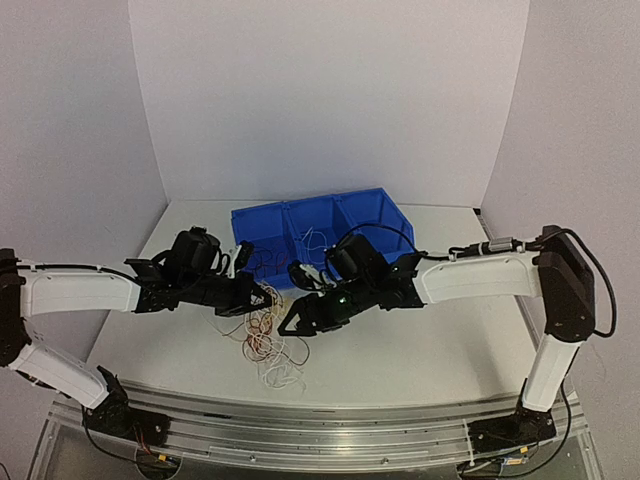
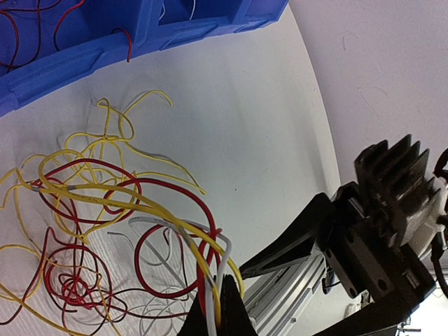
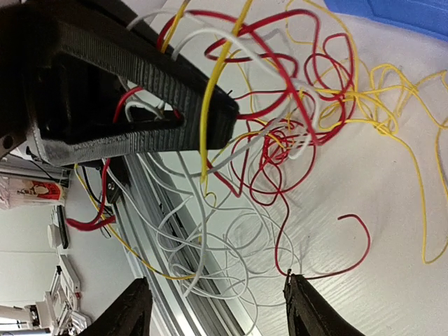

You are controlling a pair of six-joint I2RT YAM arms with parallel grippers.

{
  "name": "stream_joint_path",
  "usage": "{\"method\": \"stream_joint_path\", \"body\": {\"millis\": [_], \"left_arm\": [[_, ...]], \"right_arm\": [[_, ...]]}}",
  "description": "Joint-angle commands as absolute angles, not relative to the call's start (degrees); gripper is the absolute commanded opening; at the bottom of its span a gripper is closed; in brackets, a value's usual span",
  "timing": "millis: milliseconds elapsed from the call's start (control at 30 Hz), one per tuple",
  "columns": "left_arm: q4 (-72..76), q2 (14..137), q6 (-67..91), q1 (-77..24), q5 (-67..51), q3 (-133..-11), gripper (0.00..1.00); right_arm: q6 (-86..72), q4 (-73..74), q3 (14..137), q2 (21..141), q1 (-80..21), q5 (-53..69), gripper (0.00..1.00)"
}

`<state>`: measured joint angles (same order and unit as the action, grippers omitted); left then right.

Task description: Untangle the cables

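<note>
Many thin cables [image 1: 268,340] in yellow, dark red and white lie in one loose tangle on the white table [image 1: 430,340]. The tangle is at lower centre of the top view, just in front of the blue bin [image 1: 370,212]. A few red and white strands sit inside the bin's compartments. Left fingers [image 2: 234,320] are pressed together on a bundle of yellow, white and red strands that run up from the pile into them. Right fingers [image 3: 311,311] stand apart, gripping nothing. White loops lie on the table between them, close beside the left fingers.
</note>
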<state>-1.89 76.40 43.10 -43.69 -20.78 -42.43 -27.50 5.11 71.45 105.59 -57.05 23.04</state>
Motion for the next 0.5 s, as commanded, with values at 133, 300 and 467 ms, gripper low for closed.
{"method": "stream_joint_path", "body": {"millis": [133, 300, 467], "left_arm": [[2.51, 77.07, 43.75, -44.51, -20.61, -45.70, 0.00], [-2.35, 76.60, 42.49, -44.55, -17.51, -46.50, 0.00], [-10.13, 73.60, 41.59, -44.52, -9.70, -46.47, 0.02]], "right_arm": [[-29.83, 2.90, 77.02, 111.12, -58.42, 25.04, 0.43], [-31.00, 2.91, 74.85, 108.20, -58.41, 16.30, 0.00], [-30.84, 8.60, 68.68, 98.86, -58.35, -0.34, 0.00]]}}
